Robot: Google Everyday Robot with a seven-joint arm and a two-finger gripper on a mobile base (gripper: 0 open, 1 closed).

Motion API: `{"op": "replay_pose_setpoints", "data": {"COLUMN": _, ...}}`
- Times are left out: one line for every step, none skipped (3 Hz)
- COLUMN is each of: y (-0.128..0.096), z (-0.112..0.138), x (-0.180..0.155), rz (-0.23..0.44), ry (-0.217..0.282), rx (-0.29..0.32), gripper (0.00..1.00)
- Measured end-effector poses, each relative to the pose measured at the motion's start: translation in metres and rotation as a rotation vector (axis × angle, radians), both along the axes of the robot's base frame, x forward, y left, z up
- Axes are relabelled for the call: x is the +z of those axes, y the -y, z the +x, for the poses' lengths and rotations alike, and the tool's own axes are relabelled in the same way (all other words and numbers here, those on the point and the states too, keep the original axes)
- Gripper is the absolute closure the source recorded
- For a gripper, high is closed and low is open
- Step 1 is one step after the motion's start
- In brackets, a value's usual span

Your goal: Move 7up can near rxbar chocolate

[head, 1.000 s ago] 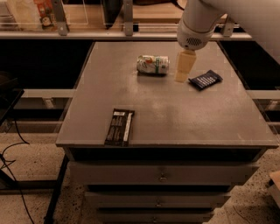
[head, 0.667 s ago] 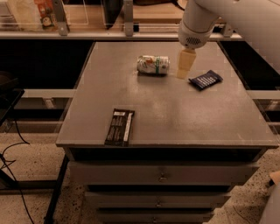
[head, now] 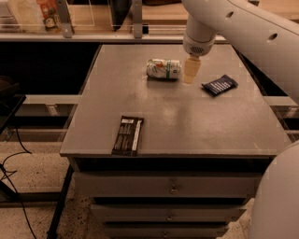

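The 7up can (head: 164, 68) lies on its side at the back middle of the grey table top (head: 196, 116), silvery-white with green markings. The rxbar chocolate (head: 128, 135), a long dark bar with a white stripe, lies near the front left edge. My gripper (head: 190, 73) hangs from the white arm just right of the can, close to it, a little above the table.
A shorter dark blue packet (head: 219, 85) lies right of the gripper. Drawers (head: 173, 186) sit under the table top. A shelf with bottles and clear panels (head: 42, 14) runs behind the table. Cables lie on the floor at the left.
The arm and gripper have shifted slightly left and down toward the can. The can, bar and packet have not moved.
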State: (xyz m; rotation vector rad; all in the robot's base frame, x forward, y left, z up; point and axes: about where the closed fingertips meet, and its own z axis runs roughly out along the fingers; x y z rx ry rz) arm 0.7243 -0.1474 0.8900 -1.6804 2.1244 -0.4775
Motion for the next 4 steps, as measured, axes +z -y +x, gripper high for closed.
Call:
{"op": "replay_pose_setpoints", "data": {"y": -0.005, "z": 0.016, "x": -0.011, "rz": -0.019, "ry": 0.013, "rx": 0.017, "gripper": 0.11}}
{"op": "replay_pose_setpoints", "data": {"y": -0.011, "z": 0.029, "x": -0.021, "rz": -0.019, "ry": 0.021, "rx": 0.041, "gripper": 0.11}}
{"op": "replay_pose_setpoints", "data": {"y": -0.018, "z": 0.037, "x": -0.026, "rz": -0.01, "ry": 0.036, "rx": 0.076, "gripper": 0.25}}
{"op": "replay_pose_setpoints", "data": {"y": -0.023, "z": 0.044, "x": -0.033, "rz": 0.007, "ry": 0.043, "rx": 0.11, "gripper": 0.23}}
